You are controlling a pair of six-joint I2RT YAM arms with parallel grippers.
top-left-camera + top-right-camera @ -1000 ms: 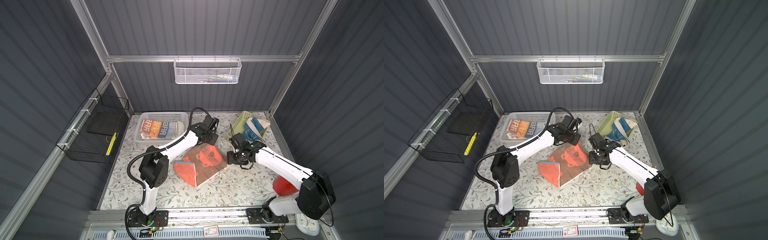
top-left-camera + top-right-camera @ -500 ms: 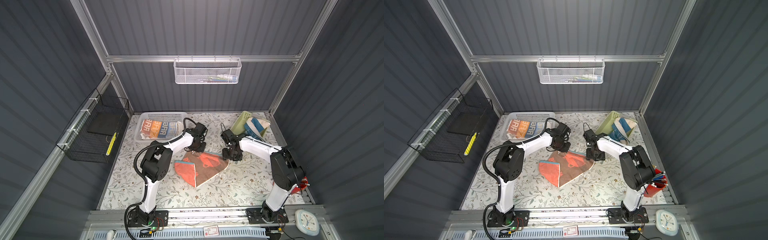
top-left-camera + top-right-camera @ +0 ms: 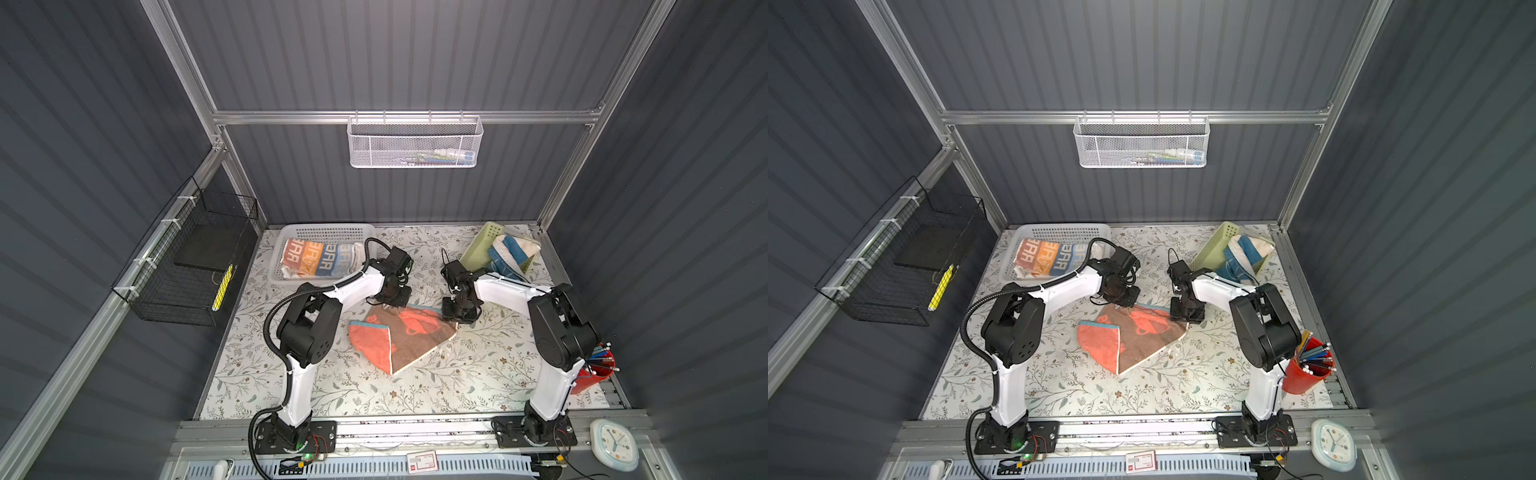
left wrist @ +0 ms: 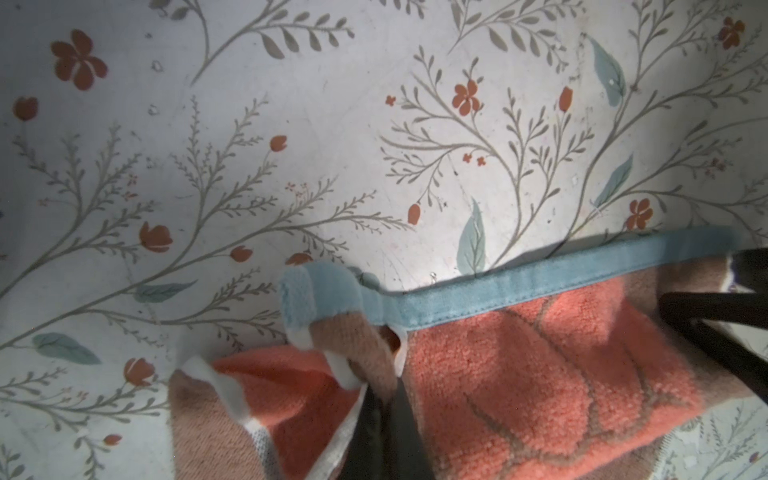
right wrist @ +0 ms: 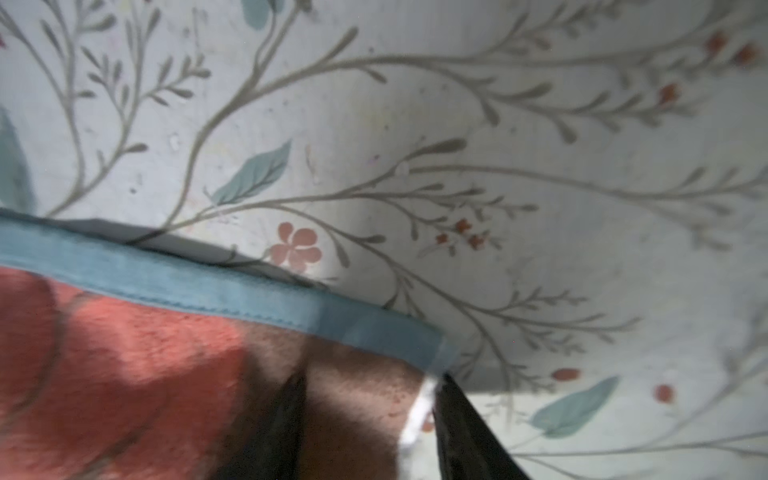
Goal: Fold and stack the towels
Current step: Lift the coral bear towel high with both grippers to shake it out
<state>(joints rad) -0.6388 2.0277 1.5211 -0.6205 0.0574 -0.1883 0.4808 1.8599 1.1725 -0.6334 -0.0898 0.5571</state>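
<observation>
Left hand is pinched tight on a bunched far corner of the coral-orange towel, while the right hand is held with jaws apart astride the other far corner of its blue-trimmed edge. That towel is spread, partly folded over, near the middle of the counter. An orange-blue lettered towel is seen in a white basket at the far-left corner, a cream-and-blue towel in a green bin at the far-right corner.

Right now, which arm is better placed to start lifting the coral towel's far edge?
Left. The left gripper is shut on one far corner of the coral towel; the right gripper stands open astride the other corner, not yet gripping.
</observation>
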